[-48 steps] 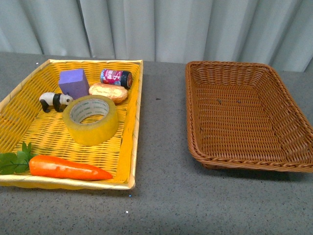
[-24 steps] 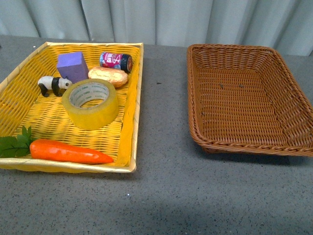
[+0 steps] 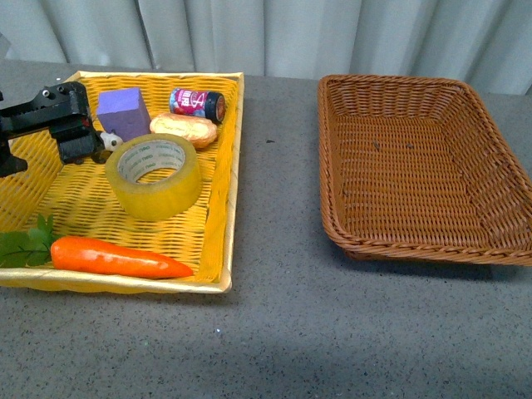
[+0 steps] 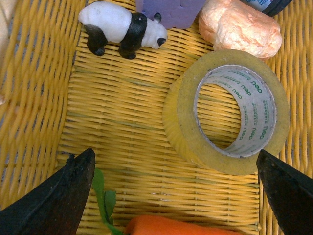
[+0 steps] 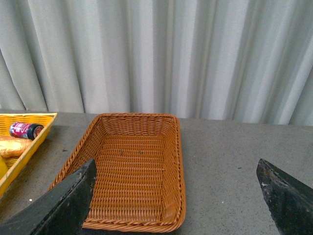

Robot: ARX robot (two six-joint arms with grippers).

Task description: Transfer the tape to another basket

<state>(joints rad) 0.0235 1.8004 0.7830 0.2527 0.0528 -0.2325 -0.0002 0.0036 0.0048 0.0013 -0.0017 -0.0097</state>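
While both hands are hanging open, the tape (image 3: 155,198) is lying flat, hole up, on the floor of the yellow basket (image 3: 233,150), nearer that basket's right wall than its left. It is showing as a large, wide roll: the wound band is glowing a translucent yellow, and the white core inside is carrying small green print running round it. Through the hole the yellow weave is showing.

A bread roll (image 3: 184,129) is sitting just behind the tape, and a purple block (image 3: 123,112) and a small can (image 3: 197,104) are lying further back. A toy panda (image 4: 122,29) is standing beside the block, apart from the tape. A carrot (image 3: 116,259) with green leaves (image 3: 21,245) is lying along the near wall, clear of the roll.

The left hand (image 4: 173,156) is hovering over the yellow basket's left half, gripping nothing, its black fingers (image 4: 54,196) spread wide, with the tape sitting closer to one finger than to the other.

The brown basket (image 3: 332,241) is standing to the right on the grey surface (image 3: 274,332), well apart from the yellow one. The right hand (image 5: 176,164) is hanging spread above the surface, facing the brown basket and a pale curtain (image 5: 156,54).
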